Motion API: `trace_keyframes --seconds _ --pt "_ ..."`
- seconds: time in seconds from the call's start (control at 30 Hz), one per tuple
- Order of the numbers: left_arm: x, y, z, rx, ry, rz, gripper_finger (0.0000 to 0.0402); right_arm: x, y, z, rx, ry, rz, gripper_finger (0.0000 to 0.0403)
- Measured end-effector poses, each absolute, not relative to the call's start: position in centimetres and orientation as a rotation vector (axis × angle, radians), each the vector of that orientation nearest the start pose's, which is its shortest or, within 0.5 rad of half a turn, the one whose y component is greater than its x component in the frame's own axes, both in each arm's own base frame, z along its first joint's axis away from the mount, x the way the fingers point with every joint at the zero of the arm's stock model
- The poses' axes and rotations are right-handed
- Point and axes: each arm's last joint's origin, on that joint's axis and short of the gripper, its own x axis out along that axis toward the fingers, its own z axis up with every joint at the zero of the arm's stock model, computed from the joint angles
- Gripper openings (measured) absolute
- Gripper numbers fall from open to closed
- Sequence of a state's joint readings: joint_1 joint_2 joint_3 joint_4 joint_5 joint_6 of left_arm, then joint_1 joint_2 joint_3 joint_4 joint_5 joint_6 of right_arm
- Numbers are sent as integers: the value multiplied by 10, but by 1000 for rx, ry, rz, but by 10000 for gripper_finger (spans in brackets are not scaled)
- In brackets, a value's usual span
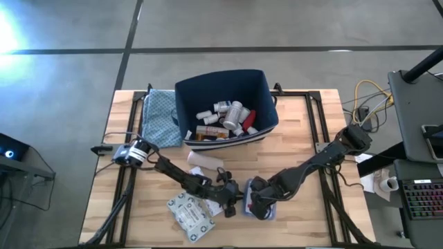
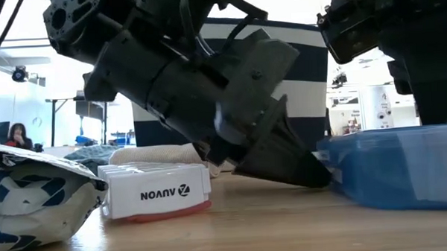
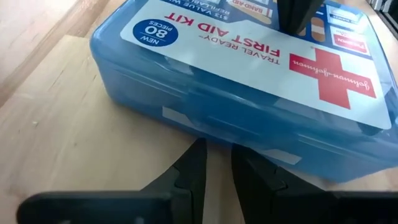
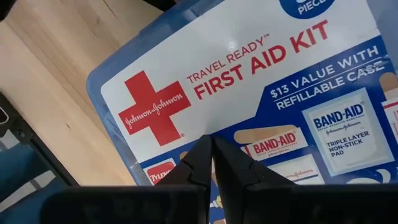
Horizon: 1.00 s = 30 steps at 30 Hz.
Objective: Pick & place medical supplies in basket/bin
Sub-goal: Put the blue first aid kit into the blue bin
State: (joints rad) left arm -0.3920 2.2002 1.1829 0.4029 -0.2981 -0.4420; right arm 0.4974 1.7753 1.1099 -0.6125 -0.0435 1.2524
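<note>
The blue plastic first-aid box is lying on the wooden worktop. The slightly open left claw is touching its side; the clenched right claw is pressing its lid.

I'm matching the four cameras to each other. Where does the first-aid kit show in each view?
High: first-aid kit near front edge, under right gripper.
Low: blue box, right.
Left wrist: fills upper frame.
Right wrist: lid fills frame.
Shared landmark: its red cross.
</note>
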Motion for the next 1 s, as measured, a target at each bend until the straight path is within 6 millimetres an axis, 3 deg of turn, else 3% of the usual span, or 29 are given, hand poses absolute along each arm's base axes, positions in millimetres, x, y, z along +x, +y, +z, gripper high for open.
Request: trace_keyframes --seconds 0.23,0.47,0.67,0.73,0.9,1.0 --pt "392 -162 109 -206 642 39 61 293 159 169 763 1312 -361 9" --pt "367 -150 146 -116 751 198 61 298 157 186 709 1196 -431 9" --pt "365 -150 188 -187 615 165 61 296 155 215 712 1153 -510 9" --pt "367 -150 193 -208 577 156 61 294 155 224 737 1155 -544 14" --pt "375 -153 203 -283 461 95 61 284 163 236 788 1179 -610 68" --pt "377 -155 195 -286 477 72 61 276 173 235 844 1199 -639 122"
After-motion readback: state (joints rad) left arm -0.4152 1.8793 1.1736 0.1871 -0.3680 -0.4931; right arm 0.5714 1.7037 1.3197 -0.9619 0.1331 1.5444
